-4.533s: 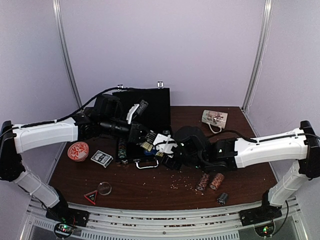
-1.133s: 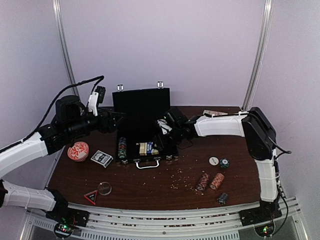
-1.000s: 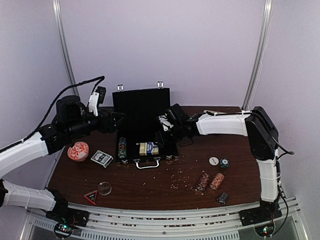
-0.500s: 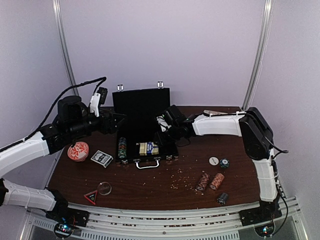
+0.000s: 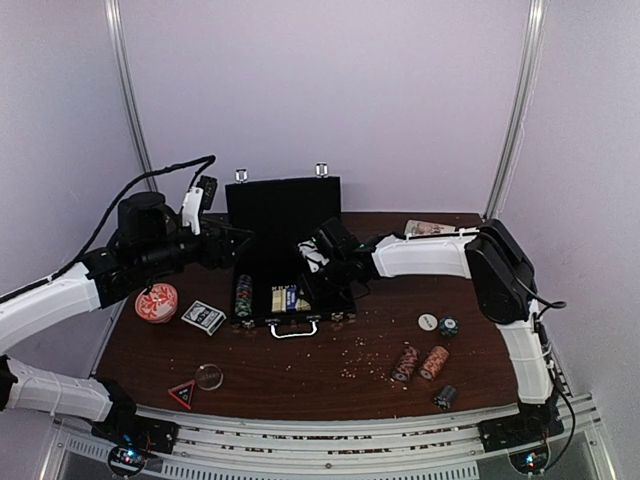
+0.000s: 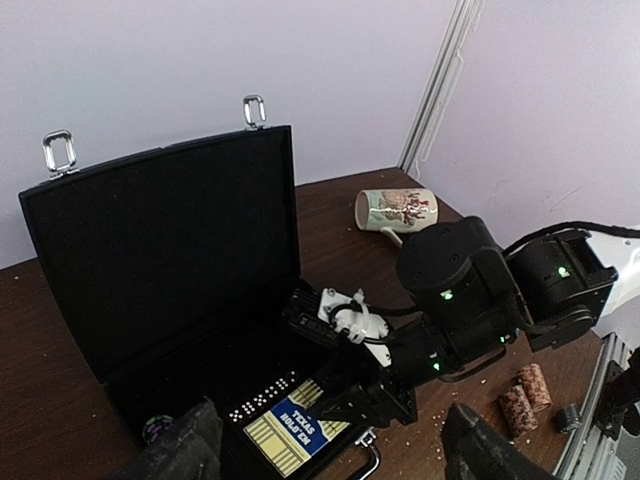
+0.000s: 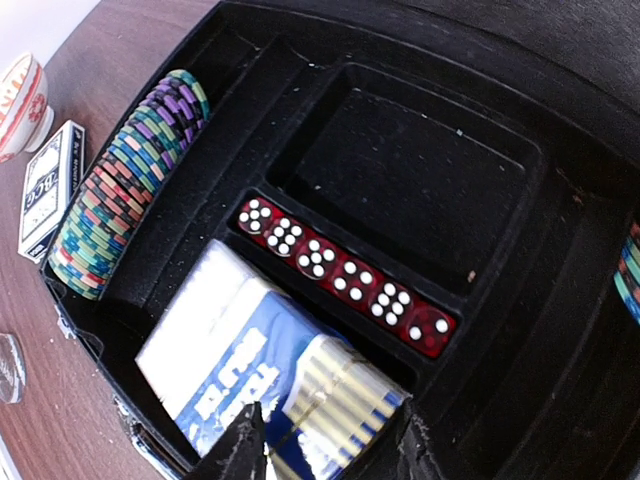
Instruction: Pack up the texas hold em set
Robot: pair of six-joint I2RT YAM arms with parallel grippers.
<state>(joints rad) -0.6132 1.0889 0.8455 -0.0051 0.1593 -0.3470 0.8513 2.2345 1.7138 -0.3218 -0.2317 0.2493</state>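
Top external view shows the table [image 5: 330,375] carrying the open black briefcase [image 5: 285,212], its lid upright at the back and its tray toward the arms. The right arm reaches into the tray from the right, and the left arm hangs above the table's left side. The coming move turns on what lies in the tray's front pocket. There the blue-and-yellow card deck [image 7: 240,365] lies with its long axis along the case's front edge. It is parallel to the row of red dice [image 7: 340,275] just behind it, and beside the chip stack [image 7: 120,190] racked in the left channel. The right fingers [image 7: 245,450] are directly over the deck's right-hand end, one tip on the near long side and the other toward the dice. They bracket the deck's short width, at a slant rather than square to it. Their gap is middling, and I cannot tell whether the pads press the box or only flank it. The left fingers [image 6: 190,452] are spread wide with nothing between them, well apart from the deck and looking down on it from the left. The right arm is therefore plainly the nearer. A second deck [image 5: 203,317] lies on the table just left of the case, and loose chip stacks [image 5: 420,362] lie well to its right, all not yet packed.
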